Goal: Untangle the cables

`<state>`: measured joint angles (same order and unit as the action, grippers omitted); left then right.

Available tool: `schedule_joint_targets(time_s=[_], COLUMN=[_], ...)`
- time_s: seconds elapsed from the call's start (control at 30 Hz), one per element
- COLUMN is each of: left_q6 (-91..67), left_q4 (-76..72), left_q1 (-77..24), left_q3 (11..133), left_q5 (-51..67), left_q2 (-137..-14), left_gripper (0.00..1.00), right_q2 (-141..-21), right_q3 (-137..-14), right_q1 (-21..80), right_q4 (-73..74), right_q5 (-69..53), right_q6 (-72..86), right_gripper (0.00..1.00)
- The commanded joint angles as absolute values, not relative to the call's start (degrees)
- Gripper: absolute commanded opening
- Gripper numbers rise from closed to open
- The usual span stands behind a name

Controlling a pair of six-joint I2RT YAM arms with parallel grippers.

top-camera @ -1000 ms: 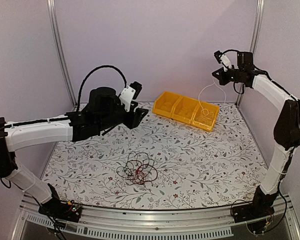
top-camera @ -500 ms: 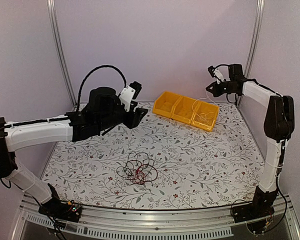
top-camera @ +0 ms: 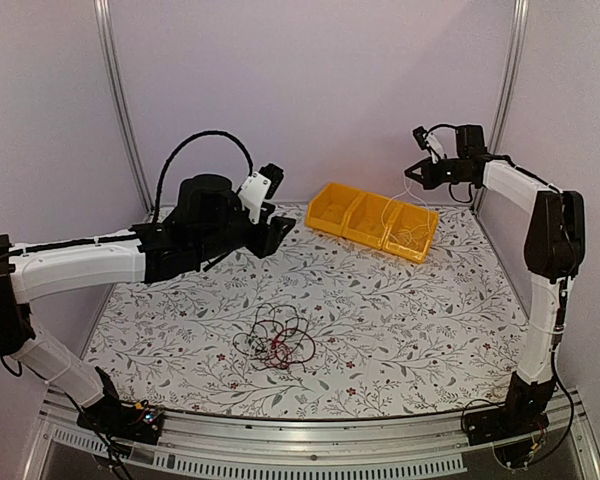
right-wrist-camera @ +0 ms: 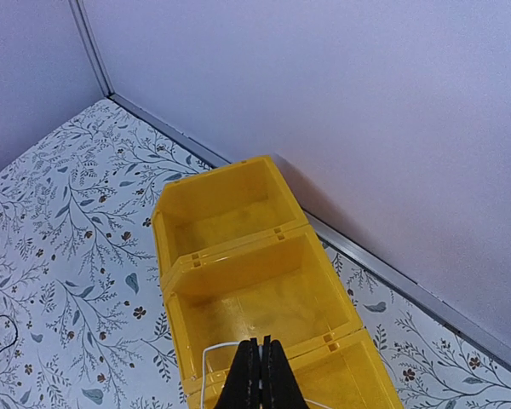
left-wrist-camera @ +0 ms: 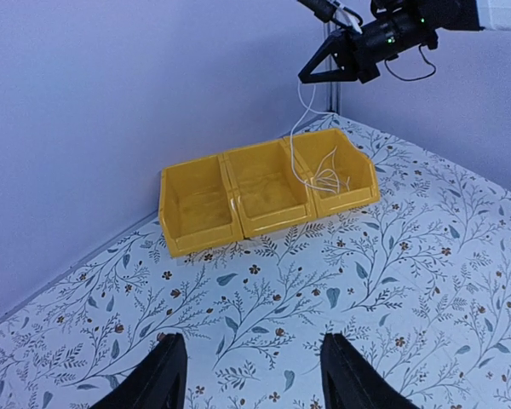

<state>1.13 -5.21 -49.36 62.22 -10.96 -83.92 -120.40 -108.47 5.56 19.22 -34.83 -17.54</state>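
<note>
White cable (left-wrist-camera: 324, 181) pinched by right gripper (right-wrist-camera: 258, 345), cable tangle (top-camera: 278, 342) far from open left gripper (left-wrist-camera: 251, 348)

Clock read from the table (top-camera: 430, 310) centre, top view. Open cloth from 3 to 5 and across the middle, so there is room to pass. Cable tangle (top-camera: 276, 342) lies low at 6–7. Yellow bins (top-camera: 365, 218) block 1, near the back wall (top-camera: 310, 90). White cable (top-camera: 401, 200) hangs from the closed right gripper (top-camera: 420, 172) into the rightmost bin, crossing the air above it. Left arm (top-camera: 80, 265) spans 9–10 over the cloth, with the left gripper (top-camera: 278, 235) parted near 11. Right arm (top-camera: 550, 260) stands along the 3 edge.
</note>
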Motion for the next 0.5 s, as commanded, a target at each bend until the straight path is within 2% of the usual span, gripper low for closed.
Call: schedule_joint_targets(time_s=[0.0, 0.47], left_q6=[1.7, 2.0], left_q4=[-5.1, -4.4], left_q1=[-49.3, -49.6], left_q3=[63.1, 63.5], left_q5=[-10.6, -10.5], left_q2=[-83.6, -84.4], left_gripper=[0.55, 0.55], right_q2=[-122.5, -126.6], right_q3=[-110.2, -109.8], right_q1=[5.5, 4.7], right_q4=[18.4, 18.1], right_q5=[-37.7, -38.4], right_q6=[-17.0, -16.5], right_gripper=[0.00, 0.00])
